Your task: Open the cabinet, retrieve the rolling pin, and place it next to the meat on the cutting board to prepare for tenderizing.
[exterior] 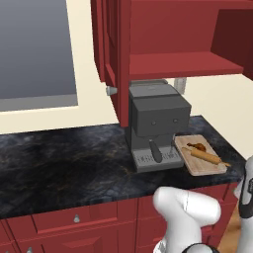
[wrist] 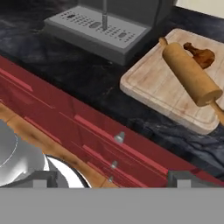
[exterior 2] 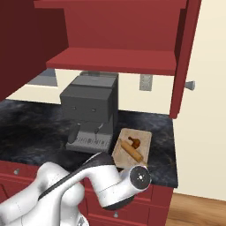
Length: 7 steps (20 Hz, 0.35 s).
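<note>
Board: flat rectangular light tan wooden cutting board (wrist: 166,94) with rounded corners and visible grain, lying on the bench at 3 o'clock of the coffee machine.
Pin: slim light-brown wooden rolling pin (wrist: 190,78), a smooth cylinder with thin tapered handles, lying diagonally across the board.
Meat: small reddish-brown drumstick-shaped piece of meat (wrist: 200,54), on the board just beside the pin, toward the wall; whether they touch I cannot tell.
Cabinet: large dark-red wall cabinet (exterior: 173,34) with raised-panel doors swung open, small round silver knob (exterior: 111,90) on the door edge, flat red interior shelf (exterior 2: 114,61) bare.
Machine: boxy grey coffee machine (exterior: 155,123) with perforated drip tray, standing under the cabinet.
Bench: dark marbled stone bench (exterior: 64,163), glossy and veined, over low red drawers (wrist: 87,131) with silver knobs.
Claw: jaws spread wide, released, holding and touching nothing; dark finger tips (wrist: 183,178) at the bottom of the hand view, over the drawer fronts and well apart from the board.
Arm: white, bent low in front of the drawers, the hand looking down across the bench edge at the board.
</note>
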Available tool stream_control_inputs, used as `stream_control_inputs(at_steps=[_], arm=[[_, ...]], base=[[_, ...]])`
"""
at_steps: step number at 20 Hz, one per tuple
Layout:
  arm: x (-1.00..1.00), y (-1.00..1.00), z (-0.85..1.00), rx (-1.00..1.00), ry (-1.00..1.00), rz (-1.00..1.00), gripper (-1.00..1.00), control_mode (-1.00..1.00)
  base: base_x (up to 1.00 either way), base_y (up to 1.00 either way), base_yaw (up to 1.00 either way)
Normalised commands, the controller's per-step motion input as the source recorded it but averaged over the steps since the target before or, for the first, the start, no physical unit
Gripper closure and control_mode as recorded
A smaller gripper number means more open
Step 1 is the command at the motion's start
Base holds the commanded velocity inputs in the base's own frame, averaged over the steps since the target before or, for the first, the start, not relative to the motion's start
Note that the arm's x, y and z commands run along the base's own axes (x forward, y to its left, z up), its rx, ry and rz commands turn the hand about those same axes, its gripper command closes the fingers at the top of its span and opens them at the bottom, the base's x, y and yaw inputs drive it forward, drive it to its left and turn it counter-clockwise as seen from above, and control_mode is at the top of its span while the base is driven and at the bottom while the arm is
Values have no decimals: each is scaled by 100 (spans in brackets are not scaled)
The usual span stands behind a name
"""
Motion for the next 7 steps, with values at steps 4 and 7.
stream_control_inputs(at_steps=[4, 7], arm=[[-79, 2, 4, 0, -11, 0, -100, -100], [-73, 0, 37, 1, -15, 1, -100, -100]], base=[[0, 0, 0], [0, 0, 0]])
